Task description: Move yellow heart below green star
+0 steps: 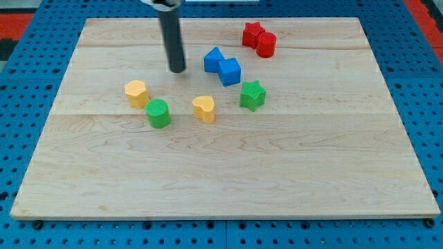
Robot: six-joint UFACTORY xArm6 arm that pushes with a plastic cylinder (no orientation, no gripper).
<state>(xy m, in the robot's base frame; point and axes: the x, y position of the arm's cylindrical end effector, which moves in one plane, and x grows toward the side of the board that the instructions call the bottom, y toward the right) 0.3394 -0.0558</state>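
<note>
1. My tip (pixel 178 70) rests on the worktop (pixel 221 180), up-left of the yellow heart (pixel 204 108); no claw shows.
2. The heart lies left of the green star (pixel 252 95).
3. The rod's top is cut off.

Yellow heart (pixel 204 108) sits left of green star (pixel 252 95).

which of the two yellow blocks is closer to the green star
The yellow heart, just to the view's left of the green star. The other yellow block, a hexagon, sits farther left, beyond the green cylinder.
</note>
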